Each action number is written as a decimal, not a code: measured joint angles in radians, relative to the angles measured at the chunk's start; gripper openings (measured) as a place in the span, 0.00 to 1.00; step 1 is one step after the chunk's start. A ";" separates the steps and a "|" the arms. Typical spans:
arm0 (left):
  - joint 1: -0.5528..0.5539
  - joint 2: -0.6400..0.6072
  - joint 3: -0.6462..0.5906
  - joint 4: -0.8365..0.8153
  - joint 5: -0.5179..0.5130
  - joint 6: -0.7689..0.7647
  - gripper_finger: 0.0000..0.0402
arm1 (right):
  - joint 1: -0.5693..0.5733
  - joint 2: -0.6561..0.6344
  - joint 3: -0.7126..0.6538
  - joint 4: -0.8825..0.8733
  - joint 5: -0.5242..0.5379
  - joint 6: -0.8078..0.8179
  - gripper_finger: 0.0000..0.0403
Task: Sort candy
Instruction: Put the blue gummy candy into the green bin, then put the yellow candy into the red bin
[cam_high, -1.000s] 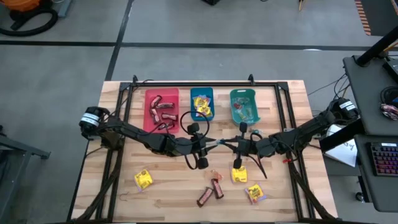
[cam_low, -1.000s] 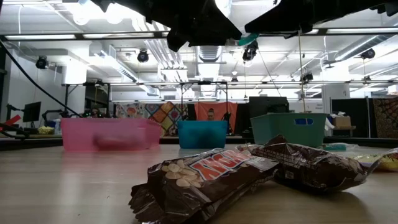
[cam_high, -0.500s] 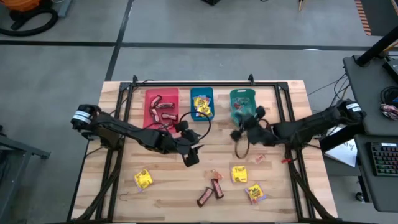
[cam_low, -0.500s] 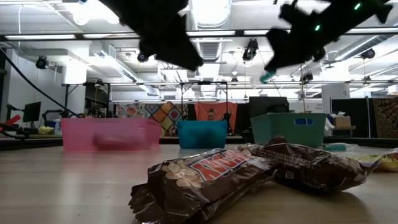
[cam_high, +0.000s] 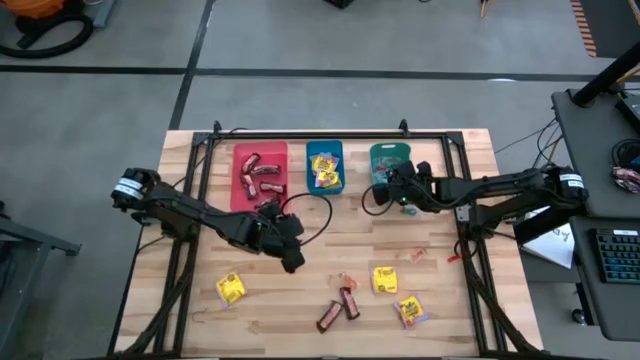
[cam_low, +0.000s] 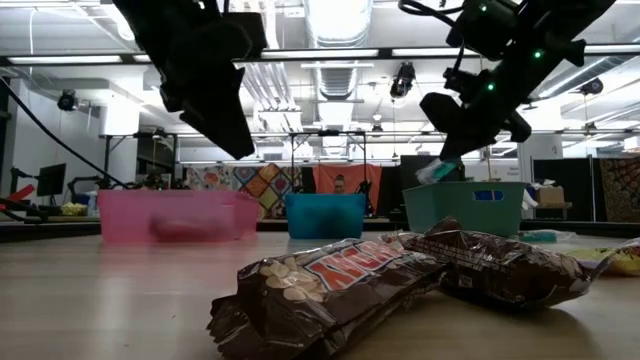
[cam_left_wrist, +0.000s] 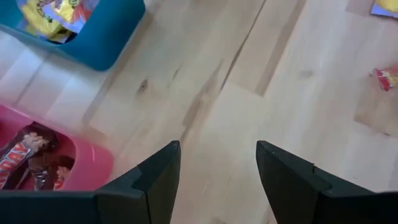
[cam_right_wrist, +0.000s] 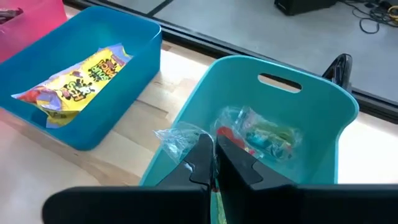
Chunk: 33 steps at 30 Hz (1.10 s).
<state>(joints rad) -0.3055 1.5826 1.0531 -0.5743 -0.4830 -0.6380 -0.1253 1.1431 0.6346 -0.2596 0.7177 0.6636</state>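
My right gripper (cam_high: 386, 192) is shut on a small clear and teal twist-wrapped candy (cam_low: 436, 171) above the near rim of the teal bin (cam_high: 391, 160), which holds more such pieces (cam_right_wrist: 261, 135). My left gripper (cam_high: 292, 262) hangs open over bare wood just near the red bin (cam_high: 260, 178), with nothing between its fingers (cam_left_wrist: 283, 180). Two dark brown bars (cam_high: 338, 308), yellow packets (cam_high: 385, 280) (cam_high: 231, 289) (cam_high: 410, 311) and a small piece (cam_high: 417, 255) lie flat on the table's near half. My right gripper pinches the twist-wrapped candy between its two shut fingertips (cam_right_wrist: 202, 158). One crinkled clear end of the wrapper (cam_right_wrist: 177, 140) sticks out beside them. The fingers slant down from the table's right. The candy is lifted clear, over the teal bin's near rim.
The blue bin (cam_high: 325, 168) with yellow packets stands between the red and teal bins along the far edge. A black frame rail (cam_high: 310, 134) runs behind them. In the low view the brown bars (cam_low: 330, 285) fill the foreground.
My right gripper has swung from the table's middle toward the far edge, to the teal bin, rolling as it went and carrying the small candy. My left gripper has drawn back toward the table's left and tipped its fingers downward.
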 joint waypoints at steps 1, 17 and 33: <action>-0.002 0.000 0.000 0.001 0.000 0.000 0.48 | 0.000 0.000 0.000 -0.001 0.000 0.000 0.02; -0.035 0.001 0.000 -0.152 0.258 -0.073 0.48 | 0.000 0.000 0.000 -0.006 0.007 0.007 0.25; -0.302 0.021 0.000 -0.401 0.554 -0.565 0.48 | 0.000 0.000 0.000 -0.006 0.007 0.007 0.26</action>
<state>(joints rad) -0.6072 1.6034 1.0534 -0.9749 0.0711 -1.2030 -0.1249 1.1435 0.6346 -0.2652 0.7250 0.6704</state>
